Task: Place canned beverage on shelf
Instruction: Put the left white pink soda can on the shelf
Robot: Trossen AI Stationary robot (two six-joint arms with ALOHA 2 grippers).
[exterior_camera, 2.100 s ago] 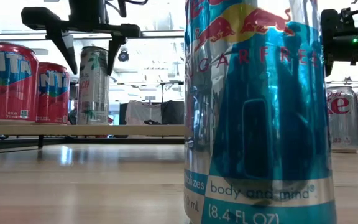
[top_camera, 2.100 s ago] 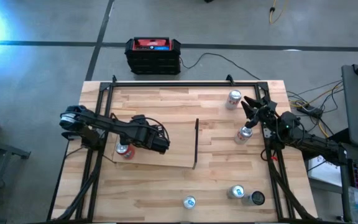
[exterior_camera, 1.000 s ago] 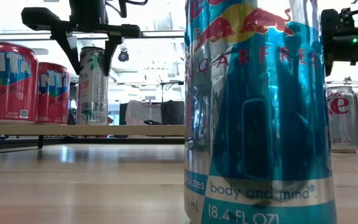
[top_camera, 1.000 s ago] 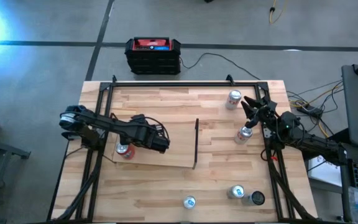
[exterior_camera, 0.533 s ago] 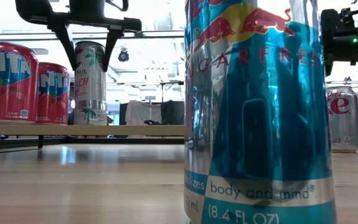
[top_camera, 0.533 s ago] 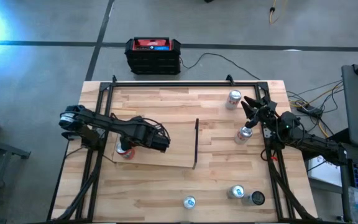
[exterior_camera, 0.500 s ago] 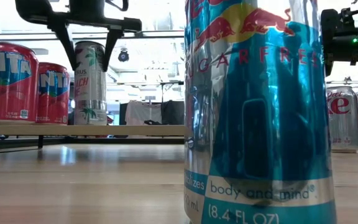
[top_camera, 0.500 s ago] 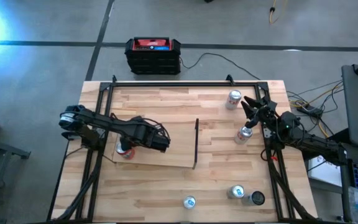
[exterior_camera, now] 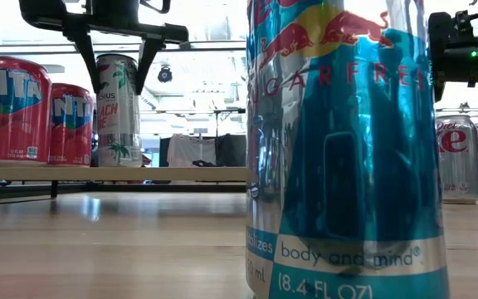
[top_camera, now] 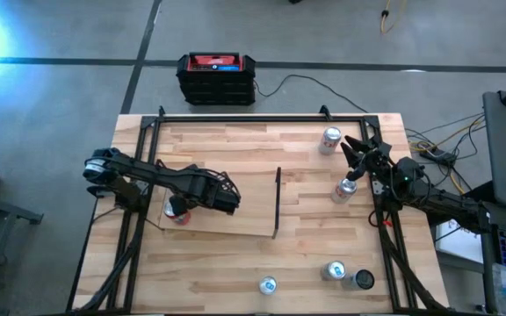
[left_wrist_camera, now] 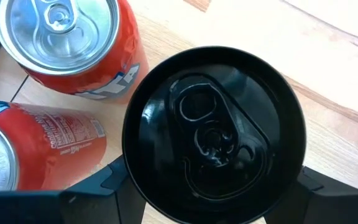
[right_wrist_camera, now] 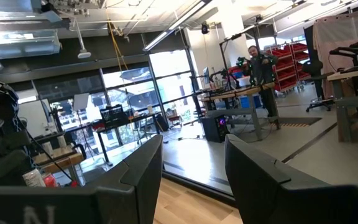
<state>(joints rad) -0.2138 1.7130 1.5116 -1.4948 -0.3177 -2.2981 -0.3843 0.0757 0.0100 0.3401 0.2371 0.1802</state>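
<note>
Since the earlier frame the left gripper (exterior_camera: 119, 62) had closed on the slim can (exterior_camera: 118, 108). It stood upright on the shelf (top_camera: 235, 219), beside two red cans (left_wrist_camera: 73, 43) near its left edge. The right gripper (top_camera: 351, 151), partly open and empty, waited by the table's right edge.

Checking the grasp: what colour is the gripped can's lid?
Black lid, clearest in the left wrist view.

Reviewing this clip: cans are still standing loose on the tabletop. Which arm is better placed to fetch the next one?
Probably the right. The right pincer sits partly open beside the silver can, while the left pincer is shut on the tall can, standing on the shelf.
</note>
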